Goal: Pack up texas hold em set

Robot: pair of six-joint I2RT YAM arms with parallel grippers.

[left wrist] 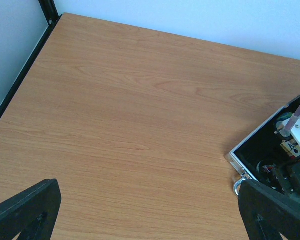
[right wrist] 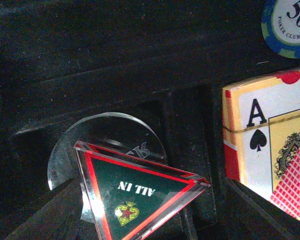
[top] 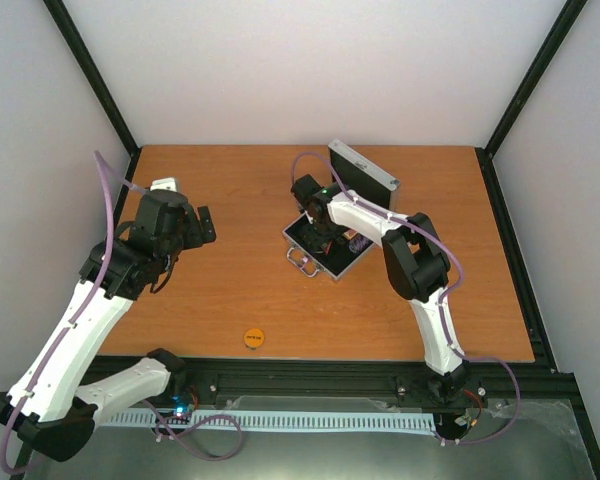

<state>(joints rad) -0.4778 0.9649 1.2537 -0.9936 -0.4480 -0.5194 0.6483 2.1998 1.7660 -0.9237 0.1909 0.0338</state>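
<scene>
Wooden desk (top: 230, 300), and the flat silver aluminium case (top: 365, 172) sits open right of centre, lid up. The right gripper (top: 320, 232) is down in its black lining, released, while the left gripper (top: 202, 226) hovers released, well apart to the left. Inside: the pink-white card pack (right wrist: 270, 150), beside it the black-red triangle (right wrist: 135, 195) overlapping the clear disc (right wrist: 105, 132), a blue-rimmed round poker chip (right wrist: 287, 25) above the pack; the small orange disc (top: 254, 338) lies outside, near the desk's front edge.

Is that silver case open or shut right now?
Open. The case has its lid standing upright, and the card pack and triangle show on the black lining inside.
</scene>
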